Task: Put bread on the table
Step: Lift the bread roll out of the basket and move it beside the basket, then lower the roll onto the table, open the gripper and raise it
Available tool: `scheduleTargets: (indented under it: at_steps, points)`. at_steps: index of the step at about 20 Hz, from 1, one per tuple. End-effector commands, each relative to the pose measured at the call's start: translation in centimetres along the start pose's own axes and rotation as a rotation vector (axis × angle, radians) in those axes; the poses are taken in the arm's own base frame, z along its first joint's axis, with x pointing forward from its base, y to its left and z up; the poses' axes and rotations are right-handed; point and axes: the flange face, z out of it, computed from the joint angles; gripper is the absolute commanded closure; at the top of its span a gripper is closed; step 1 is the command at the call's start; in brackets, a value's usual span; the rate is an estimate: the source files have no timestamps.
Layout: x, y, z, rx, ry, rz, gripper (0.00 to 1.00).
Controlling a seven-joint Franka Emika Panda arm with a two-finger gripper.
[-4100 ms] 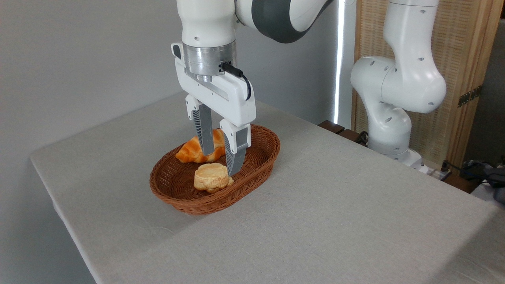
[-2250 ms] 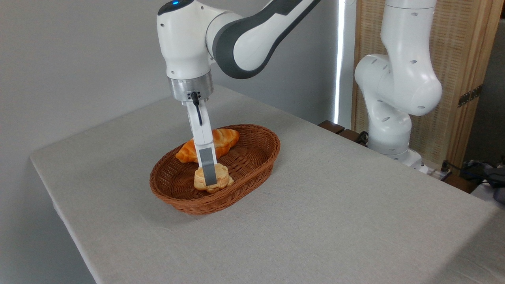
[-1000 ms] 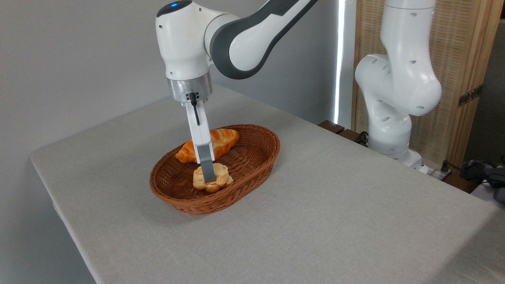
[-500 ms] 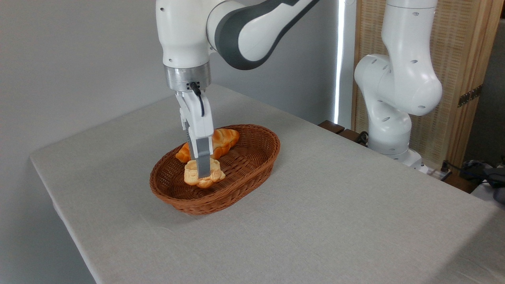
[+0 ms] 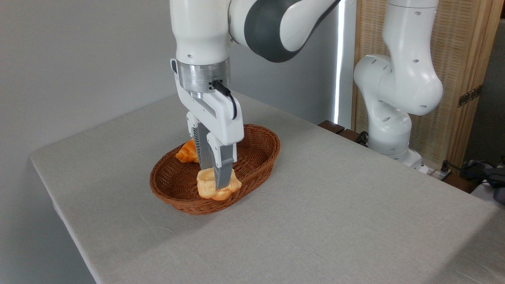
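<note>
A table [image 5: 335,221] draped in pale grey-beige woven cloth fills the view, with a plain grey wall behind and a slatted wooden screen [image 5: 465,59] at the right. The gripper [image 5: 215,179] pinches the bread [image 5: 207,188] at about rim height of the brown wicker basket [image 5: 260,165] (the bun looks squashed). An orange croissant [image 5: 187,153] lies behind it.

Behind the scene we see a plain pale grey wall [image 5: 79,59], evenly lit and bare. To its right a narrow vertical strip of bright daylight [image 5: 340,59] shows beside a tall light-wood-framed woven screen panel [image 5: 461,59] carrying a small dark metal hinge [image 5: 469,96]. Low at the right, dark brown wooden blocks [image 5: 335,128] and black cables [image 5: 479,169] lie in shadow.
</note>
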Motion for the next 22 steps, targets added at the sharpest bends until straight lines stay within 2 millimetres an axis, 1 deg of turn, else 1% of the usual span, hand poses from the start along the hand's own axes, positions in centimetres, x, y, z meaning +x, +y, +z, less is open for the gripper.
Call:
scheduleTargets:
  at_steps: [1, 3, 5, 9, 14, 16, 20, 22]
  points:
    - [-2.4, -1.8, 0.8, -0.027, -0.022, -0.031, 0.13]
    - [-3.2, -2.2, 1.7, -0.045, -0.038, -0.042, 0.00]
    - [-4.6, -3.2, 2.0, -0.043, -0.052, -0.066, 0.00]
    - [-4.7, -3.4, 2.5, -0.046, -0.057, -0.069, 0.00]
    - [-4.5, -3.3, 2.4, -0.045, -0.056, -0.068, 0.00]
    - [-4.5, -3.3, 1.8, -0.036, -0.045, -0.069, 0.00]
    - [-3.6, -2.9, 1.1, -0.017, -0.027, -0.062, 0.00]
    - [-3.2, -2.5, 0.1, -0.008, -0.007, -0.057, 0.00]
